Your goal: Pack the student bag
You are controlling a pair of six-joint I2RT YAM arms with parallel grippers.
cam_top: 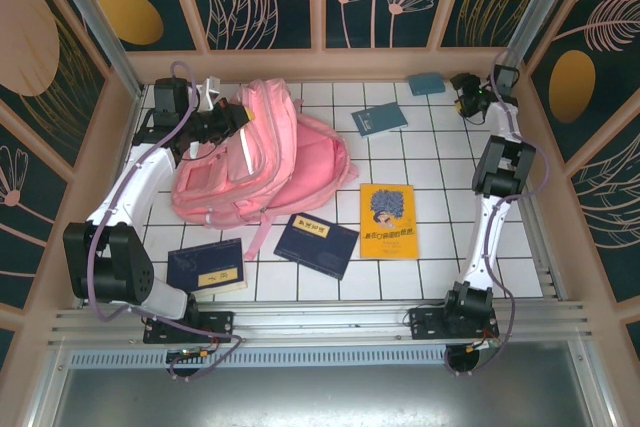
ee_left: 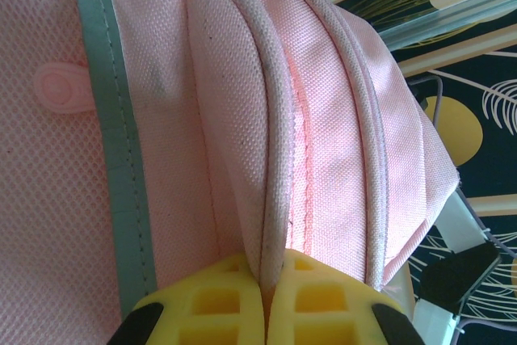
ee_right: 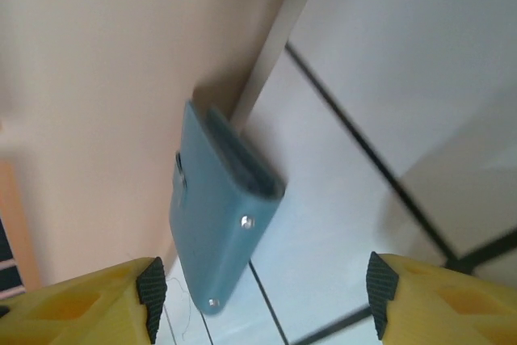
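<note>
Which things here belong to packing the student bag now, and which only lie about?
In the job: student bag, pinched by the shut left gripper; small blue case, before the open right gripper.
Lying about, untouched: yellow book; middle dark blue book; left dark blue book; teal booklet. Probably packed later.

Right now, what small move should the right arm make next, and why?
Probably ease the right gripper forward around the small teal case and close: its jaws stand open with the case lying just ahead by the wall, while the left gripper pinches the student bag.
</note>
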